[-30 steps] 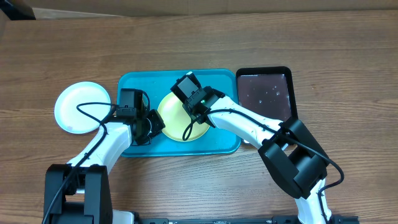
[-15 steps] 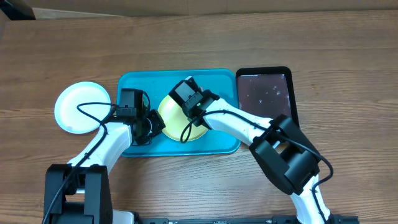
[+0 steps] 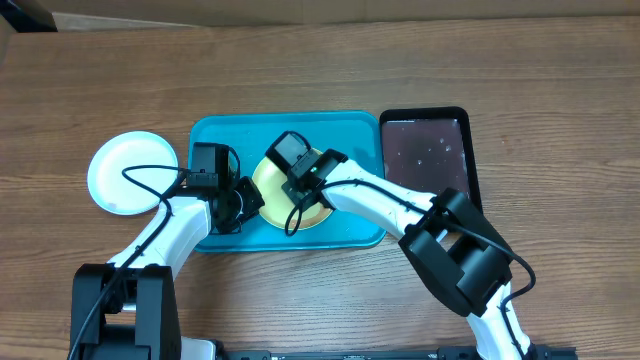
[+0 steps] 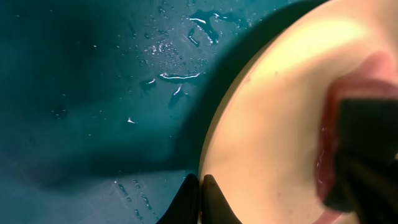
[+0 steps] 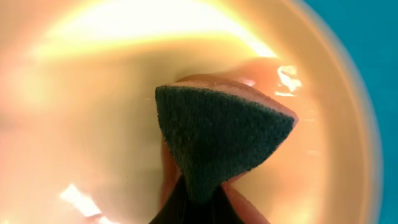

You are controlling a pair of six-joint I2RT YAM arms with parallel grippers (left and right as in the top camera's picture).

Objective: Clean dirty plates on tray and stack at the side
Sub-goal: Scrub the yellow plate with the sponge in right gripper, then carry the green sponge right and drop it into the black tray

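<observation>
I am at the scrubbing step, on the second plate by my reckoning. My right gripper (image 5: pixel 198 199) is pinched tight on a dark green sponge (image 5: pixel 221 137). The sponge's corner presses into the yellow-green plate (image 5: pixel 93 124), right on the reddish-brown smear (image 5: pixel 261 70) that shows wet around its edges. My left gripper (image 4: pixel 200 190) is closed narrow on that plate's rim, steadying it. The plate lies inside the turquoise tray (image 3: pixel 300 118), whose floor carries water drops (image 4: pixel 177 76).

The white plate (image 3: pixel 130 172) sits on the wooden table (image 3: pixel 560 80) just left of the tray and apart from it. I can make out no smear on it from overhead, so I judge it finished and the start of the stack. I can see no light blue plate anywhere.

The next move calls for rubbing the sponge across the smear with even downward pressure. My left grip must hold firm so the plate neither slides nor tips. Once the red is gone, the sponge has to lift clear so the plate can be carried onto the white one. The black tray (image 3: pixel 425 150), just right of the turquoise one, looks like the sponge's resting place.

No brand, label or writing is readable in any view.
</observation>
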